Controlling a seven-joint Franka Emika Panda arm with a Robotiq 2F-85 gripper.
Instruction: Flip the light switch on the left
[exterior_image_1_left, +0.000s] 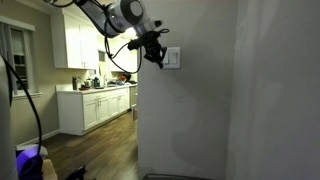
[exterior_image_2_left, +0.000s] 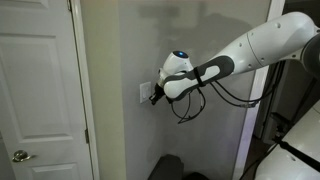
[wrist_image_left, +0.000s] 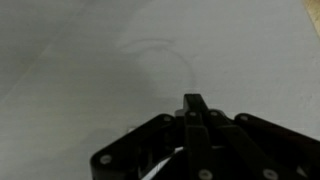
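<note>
The light switch (exterior_image_1_left: 170, 59), the left-hand white rocker paddle of a small, nearly square white plastic wall plate (exterior_image_1_left: 175, 58), sits on the pale grey wall (exterior_image_1_left: 200, 110) directly ahead of the fingertips. The picture is too small to separate the two paddles or show which way either is tipped. In an exterior view most of the plate (exterior_image_2_left: 144, 92) appears beside the fingertips, at most an edge hidden behind the black Robotiq gripper (exterior_image_2_left: 153, 98). Whether the tips touch the plate cannot be told.

In the wrist view the gripper (wrist_image_left: 193, 101) has its two fingers pressed together with nothing between them. Only bare, blurred wall lies beyond them, and the switch is out of frame. Behind the fingers, the white robot arm (exterior_image_2_left: 250, 48) is cut off at the frame edge. A white panelled door (exterior_image_2_left: 40, 90) stands off to the side.
</note>
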